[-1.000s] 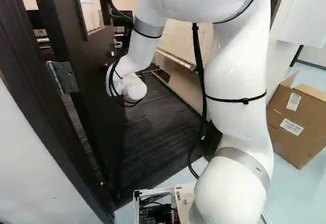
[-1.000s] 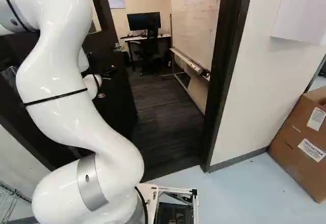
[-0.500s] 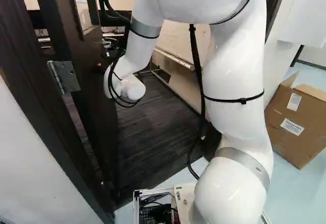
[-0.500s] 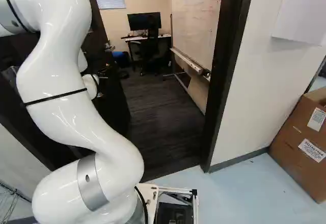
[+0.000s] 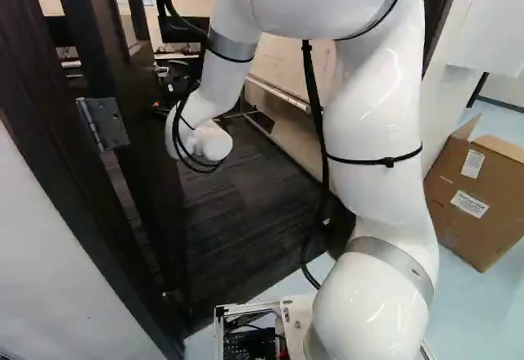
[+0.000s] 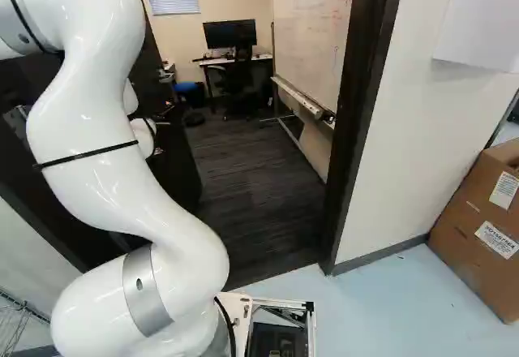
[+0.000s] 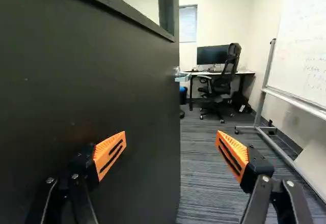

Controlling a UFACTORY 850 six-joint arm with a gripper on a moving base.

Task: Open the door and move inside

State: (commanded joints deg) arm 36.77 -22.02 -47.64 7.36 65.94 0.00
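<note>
Since the earlier frames, the door (image 7: 97, 76) has swung farther into the room, and the arm (image 5: 381, 119) has shifted a little toward it; the base has stayed in its place. The door now stands widely open at the left of both base views. The whiteboard (image 7: 305, 51) is on the other side of the room, and the cardboard box (image 5: 483, 192) stands outside, by the wall. In the wrist view, the black chair (image 7: 229, 71) is seen fully, while the arm hides it partly in the left base view. The gripper (image 6: 165, 122) is wide open; one finger is before the door's face, and the free edge appears between both fingers. Only the left base view shows the metal hinge (image 5: 104, 123) clearly
</note>
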